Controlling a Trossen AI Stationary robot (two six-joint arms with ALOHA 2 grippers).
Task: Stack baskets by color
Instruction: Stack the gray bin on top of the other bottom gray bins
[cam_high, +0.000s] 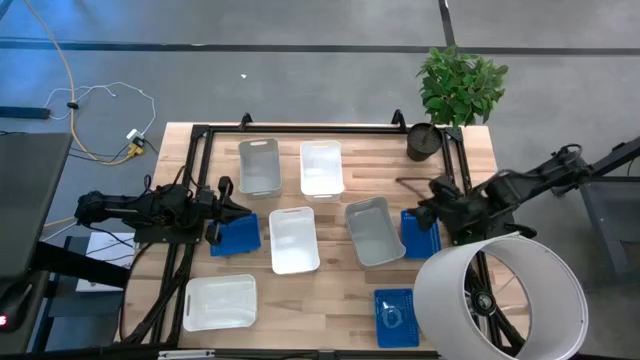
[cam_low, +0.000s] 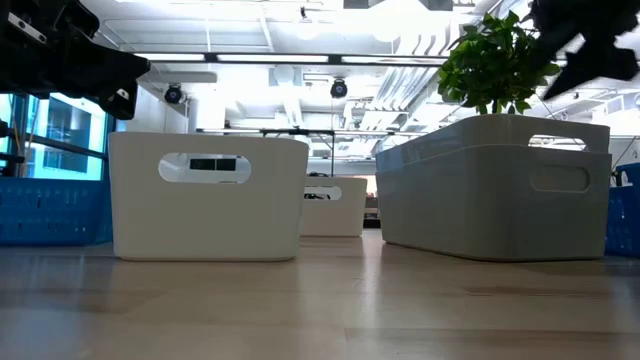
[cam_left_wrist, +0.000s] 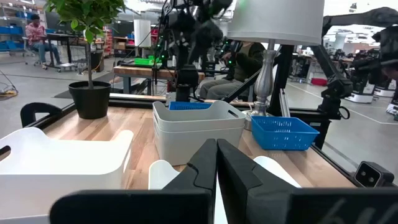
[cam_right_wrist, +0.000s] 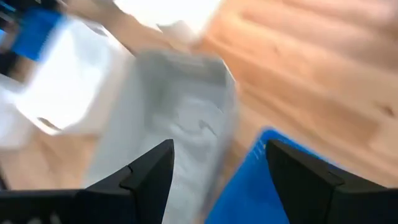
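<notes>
Several small baskets stand on their bases on the wooden table. Two are grey (cam_high: 260, 165) (cam_high: 374, 231), three are white (cam_high: 322, 167) (cam_high: 294, 240) (cam_high: 220, 301), and three are blue (cam_high: 234, 235) (cam_high: 420, 232) (cam_high: 396, 317). My left gripper (cam_high: 236, 212) is shut and empty at the table's left, level, over the left blue basket. My right gripper (cam_high: 436, 207) is open and empty, slanting down above the right blue basket (cam_right_wrist: 249, 180) and the grey basket (cam_right_wrist: 174, 124) beside it.
A potted plant (cam_high: 428, 140) stands at the far right corner. A large white cylinder (cam_high: 500, 300) covers the near right corner. A black frame (cam_high: 300, 128) runs along the table's edges. Bare wood lies between the near white and near blue baskets.
</notes>
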